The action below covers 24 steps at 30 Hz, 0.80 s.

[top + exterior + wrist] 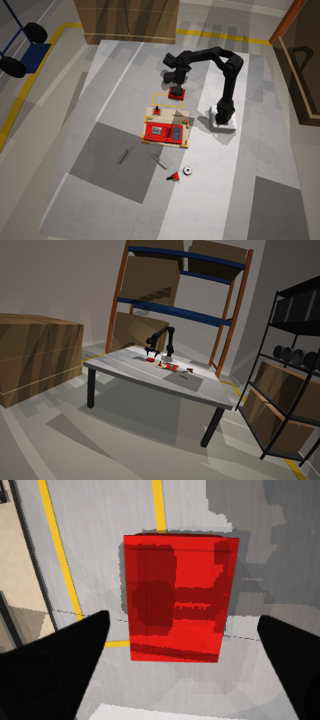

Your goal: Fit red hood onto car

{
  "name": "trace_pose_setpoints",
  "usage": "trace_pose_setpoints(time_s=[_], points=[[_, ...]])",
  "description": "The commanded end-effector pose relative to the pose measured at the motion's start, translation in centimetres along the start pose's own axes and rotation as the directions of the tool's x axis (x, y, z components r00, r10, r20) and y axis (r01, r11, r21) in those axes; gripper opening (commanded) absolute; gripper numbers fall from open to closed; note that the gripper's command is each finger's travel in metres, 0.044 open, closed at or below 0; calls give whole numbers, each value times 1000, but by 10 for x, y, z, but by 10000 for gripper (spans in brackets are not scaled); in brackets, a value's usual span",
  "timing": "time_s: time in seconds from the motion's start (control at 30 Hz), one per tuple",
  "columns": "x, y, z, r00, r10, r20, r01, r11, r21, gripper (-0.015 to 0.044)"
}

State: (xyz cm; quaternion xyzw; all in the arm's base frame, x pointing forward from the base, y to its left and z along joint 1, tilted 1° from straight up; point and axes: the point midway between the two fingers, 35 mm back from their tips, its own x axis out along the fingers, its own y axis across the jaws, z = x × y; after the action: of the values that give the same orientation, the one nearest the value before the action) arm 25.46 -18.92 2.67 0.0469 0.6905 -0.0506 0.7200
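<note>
- Grey table point(206, 206) point(116, 366) point(185, 500) carries the work; light and shadow patches cross it.
- Loose parts: two grey bars point(159, 161) point(185, 371), apart, with a silver ring point(187, 170) near a red-and-black piece point(174, 176) point(190, 369).
- Chassis point(168, 133) point(170, 368) sits in the jig point(165, 119) point(164, 366) point(12, 555), engine block point(156, 130) on its deck. Pegs too small to verify individually.
- Hood point(176, 97) point(150, 359) point(197, 572) rests on the table, off the chassis, overlapping a corner of the yellow outline point(168, 105) point(152, 365) point(62, 555).
- Gripper point(175, 86) point(151, 356) point(184, 620) above the hood: fingers spread practically to full width, one toward each side, gripping nothing.
- Arm point(228, 87) point(170, 339) stands on a pale base block point(223, 129) point(166, 358).
- Storage rack point(175, 311) beyond the table holds cardboard boxes point(149, 278).
</note>
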Motion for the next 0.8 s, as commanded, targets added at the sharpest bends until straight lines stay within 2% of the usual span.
trace_pose_setpoints(time_s=[0.0, 0.77], points=[[8, 2, -3, 1000, 10, -12, -10, 1000, -2, 440], [19, 2, -3, 1000, 11, -12, -11, 1000, -2, 440]])
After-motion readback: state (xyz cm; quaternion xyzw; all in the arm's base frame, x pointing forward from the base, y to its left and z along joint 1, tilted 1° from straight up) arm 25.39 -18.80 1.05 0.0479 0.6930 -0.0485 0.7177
